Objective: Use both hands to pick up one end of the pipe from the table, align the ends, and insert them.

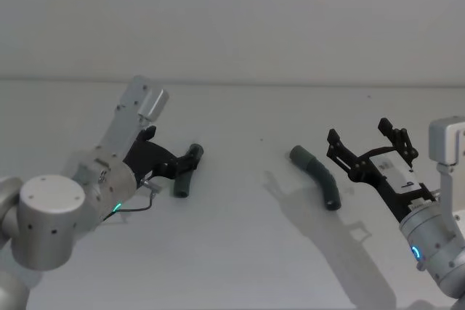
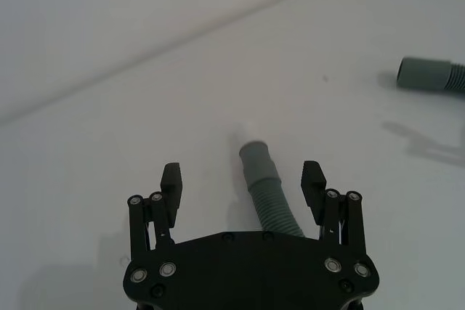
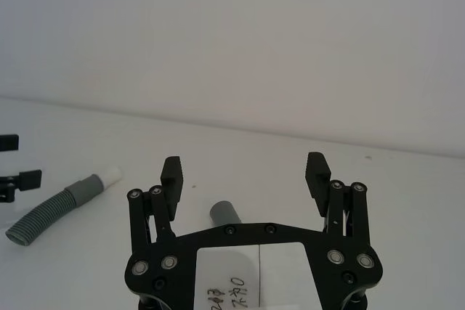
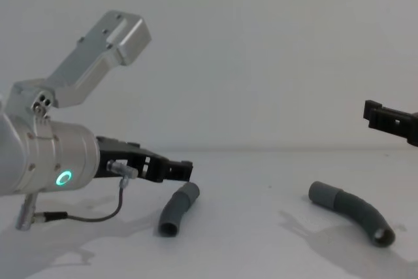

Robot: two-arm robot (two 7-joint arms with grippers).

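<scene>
Head view: the left gripper (image 1: 185, 163) reaches over the short tube piece (image 1: 181, 188), which lies at the left of the white surface (image 1: 218, 266). The longer tube piece (image 1: 318, 176) lies at the right, with the right gripper (image 1: 360, 134) spread beside it.

Left wrist view: the left fingers stand spread either side of the short piece's ribbed stretch without pinching it. Its pale-tipped cuff (image 2: 256, 161) points away.

Right wrist view: the plain cuff (image 3: 225, 214) of the longer piece lies beneath the spread gripper.

Chest view: the right gripper hangs well above the surface.

Gripping the ribs far from a cuff would likely let the flexible end droop and miss its mate. A curved piece could also roll away from a closing finger.
</scene>
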